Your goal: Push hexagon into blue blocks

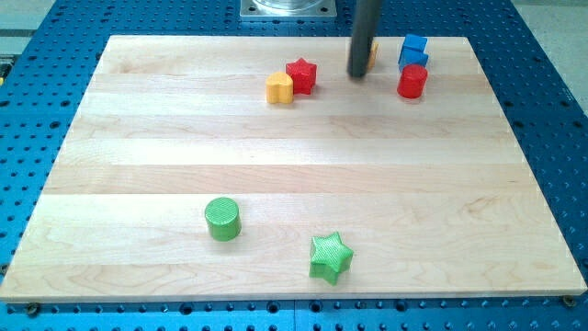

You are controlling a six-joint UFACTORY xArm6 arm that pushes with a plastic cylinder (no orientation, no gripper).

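My tip (357, 75) is a bare rod with no jaws to open or close. It rests near the board's top edge. Just behind it, a sliver of yellow (373, 51) peeks out at the rod's right, probably the hexagon, mostly hidden. The blue blocks (413, 50) lie rightward, the red cylinder (412, 82) just below them.

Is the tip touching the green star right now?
No, my tip is near the view's top beside the blue blocks, far from the green star.
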